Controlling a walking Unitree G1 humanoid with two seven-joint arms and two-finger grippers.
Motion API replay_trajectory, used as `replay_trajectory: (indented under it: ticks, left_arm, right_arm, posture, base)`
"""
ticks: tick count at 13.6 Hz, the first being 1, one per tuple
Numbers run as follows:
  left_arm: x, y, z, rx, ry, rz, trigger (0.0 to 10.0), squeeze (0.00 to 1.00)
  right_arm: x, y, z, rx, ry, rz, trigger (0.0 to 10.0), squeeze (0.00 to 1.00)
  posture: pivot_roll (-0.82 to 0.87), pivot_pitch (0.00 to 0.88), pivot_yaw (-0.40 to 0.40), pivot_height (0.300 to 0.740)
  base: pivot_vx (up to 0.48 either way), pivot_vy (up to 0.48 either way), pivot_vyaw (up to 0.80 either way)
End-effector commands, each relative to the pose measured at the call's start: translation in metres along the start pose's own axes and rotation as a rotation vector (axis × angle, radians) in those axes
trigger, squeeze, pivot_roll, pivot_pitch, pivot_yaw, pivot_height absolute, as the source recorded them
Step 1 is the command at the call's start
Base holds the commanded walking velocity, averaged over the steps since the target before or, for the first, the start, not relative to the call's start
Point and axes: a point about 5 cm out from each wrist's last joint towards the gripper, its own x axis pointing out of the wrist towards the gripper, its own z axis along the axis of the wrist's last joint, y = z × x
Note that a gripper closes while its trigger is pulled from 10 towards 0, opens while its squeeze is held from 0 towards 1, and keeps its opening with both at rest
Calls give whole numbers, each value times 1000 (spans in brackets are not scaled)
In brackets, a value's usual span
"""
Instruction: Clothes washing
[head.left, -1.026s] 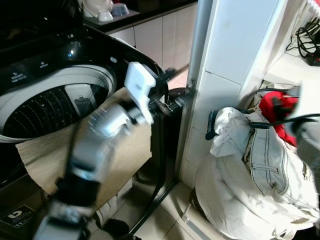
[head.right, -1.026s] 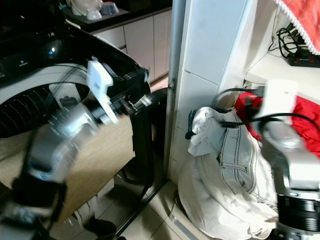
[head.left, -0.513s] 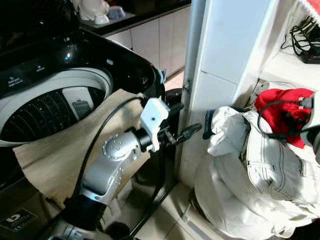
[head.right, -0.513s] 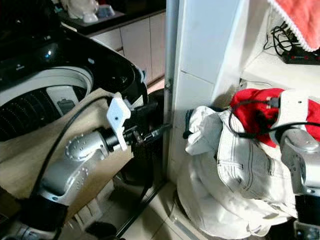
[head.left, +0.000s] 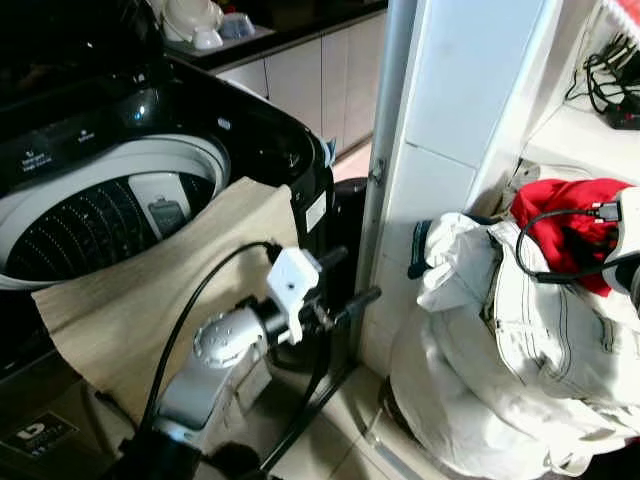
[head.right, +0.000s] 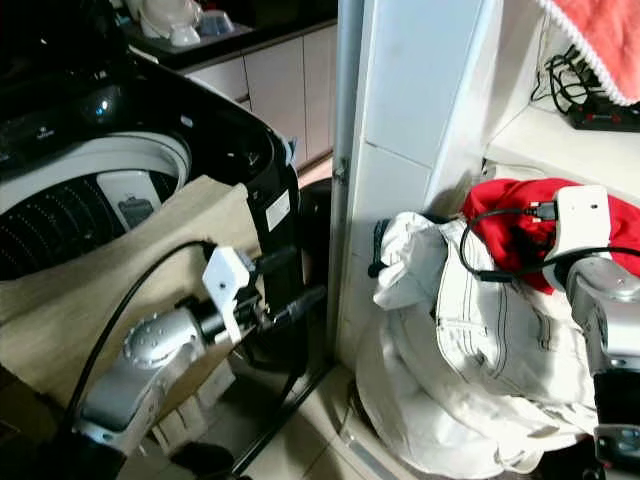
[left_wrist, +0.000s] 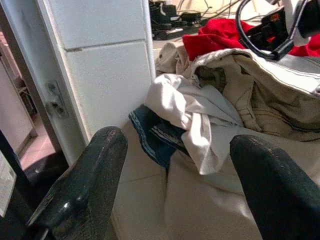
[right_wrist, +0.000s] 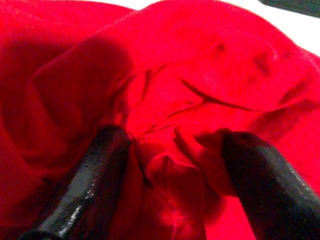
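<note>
Red garment (head.left: 565, 215) sits on top of laundry pile (head.left: 500, 350), right of white pillar (head.left: 455, 150). Over last second I dropped left arm from washer (head.left: 110, 215) rim, swung it low toward pillar. Tan cloth (head.left: 150, 290) stays draped over washer rim. Right arm went into red garment. Means next load piece is about to be picked.

Left gripper (left_wrist: 175, 185): fingers wide apart, holding nothing, pointing at pile past pillar.

Right gripper (right_wrist: 167, 175): fingers apart, pushed into red folds, cloth bunched between them, not squeezed yet.
</note>
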Motion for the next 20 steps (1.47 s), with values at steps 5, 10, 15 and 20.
replay_trajectory:
  ticks: [5, 10, 15, 20]
  left_arm:
    - [0, -4, -1, -22, -19, -45, 10000, 0]
    - [2, -1, 0, -22, -23, -38, 10000, 0]
    - [2, 1, 3, -21, -31, -37, 10000, 0]
    - [2, 7, 7, -17, -47, -3, 10000, 0]
  right_arm:
    - [5, 1, -1, -29, 4, 29, 0, 0]
    - [6, 0, -4, -30, -4, 26, 0, 0]
    - [7, 0, -1, -12, -27, 26, 0, 0]
    - [0, -4, 16, 46, -116, 2, 0, 0]
  posture:
    - [-160, 0, 25, 740]
    - [-160, 0, 30, 740]
    - [-159, 0, 29, 740]
    - [-155, 0, 26, 740]
  base:
    - [0, 0, 0]
    - [0, 0, 0]
    - [0, 0, 0]
    - [0, 0, 0]
